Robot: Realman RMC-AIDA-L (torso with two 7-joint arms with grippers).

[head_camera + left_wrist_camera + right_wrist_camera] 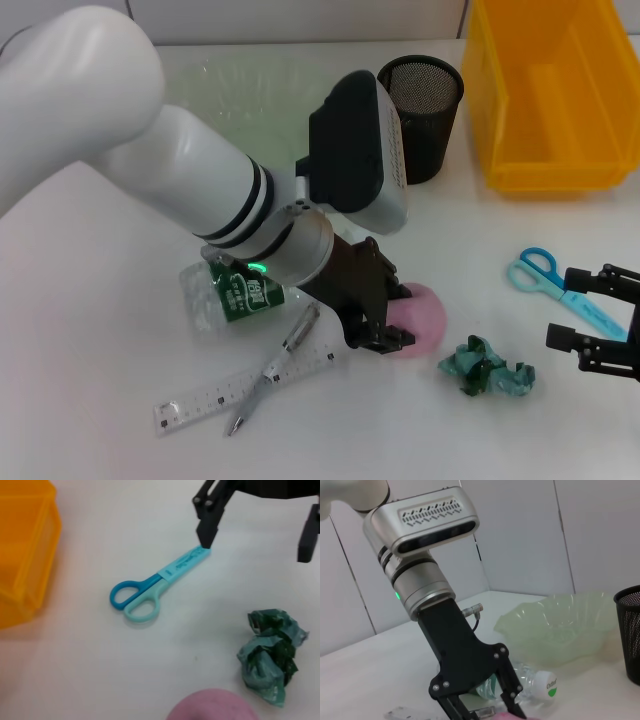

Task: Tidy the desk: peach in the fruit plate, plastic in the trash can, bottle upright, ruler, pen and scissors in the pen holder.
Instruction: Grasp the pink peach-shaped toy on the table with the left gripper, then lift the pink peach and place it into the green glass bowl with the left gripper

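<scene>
The left gripper (385,325) has its fingers apart around the peach (425,318), near the desk's (90,330) front edge. The right gripper (590,322), fingers apart too, hangs by the scissors (556,286) at the right edge.

Pink peach (425,315) on the white desk (90,330), beside crumpled green plastic (487,368).

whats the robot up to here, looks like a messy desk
It is tidying. The left gripper is down at the peach, fingers either side of it, so the peach looks like the first item. The right gripper waits open by the scissors. The bottle lies on its side; pen, ruler and plastic remain on the desk.
</scene>
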